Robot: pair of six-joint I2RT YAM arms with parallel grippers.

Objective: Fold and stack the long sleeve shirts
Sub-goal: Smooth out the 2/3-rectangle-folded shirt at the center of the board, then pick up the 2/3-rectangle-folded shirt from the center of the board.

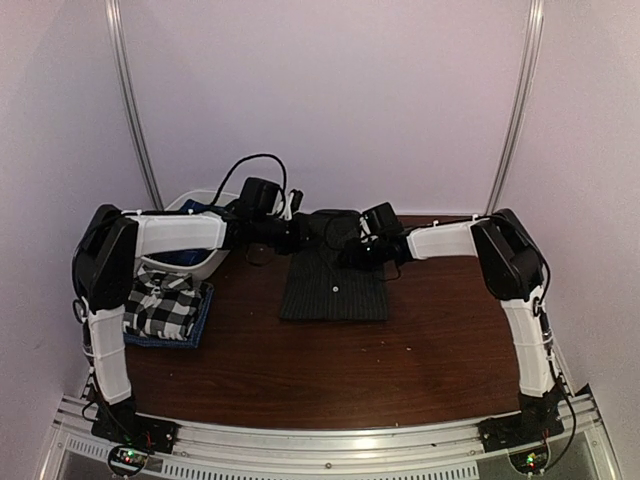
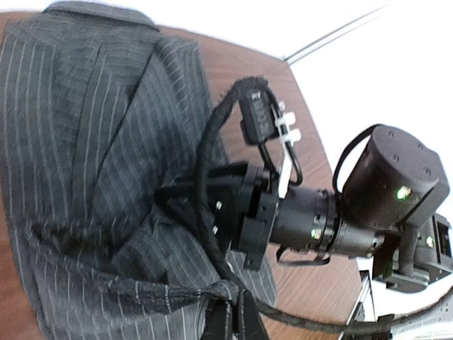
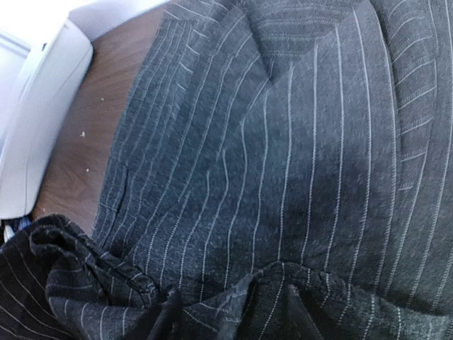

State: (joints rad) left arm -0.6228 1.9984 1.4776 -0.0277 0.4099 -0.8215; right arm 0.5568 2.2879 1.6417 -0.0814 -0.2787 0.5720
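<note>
While both arms reach in from the sides, the charcoal pinstriped shirt (image 1: 333, 290) lies folded into a flat rectangle on the dark wooden table (image 1: 400, 370), one short edge toward the arm bases. Well to the left of it, the black-and-white checked shirt (image 1: 160, 303) sits folded on top of the folded dark blue shirt (image 1: 200, 322), whose edge shows along the checked shirt's right and near sides.

At the pinstriped shirt's far end, the two grippers are close together over the cloth. The left gripper (image 1: 298, 236) is clenched on a gathered bunch of the pinstriped fabric, which its wrist view shows puckered and drawn into the fingers. The right gripper (image 1: 352, 252) is down on the same shirt just to the right. In its own view cloth heaps over its fingers, but it is opening, not grasping.

Beyond the pinstriped shirt's far left corner stands a white bin (image 1: 195, 205), partly behind the left arm.
</note>
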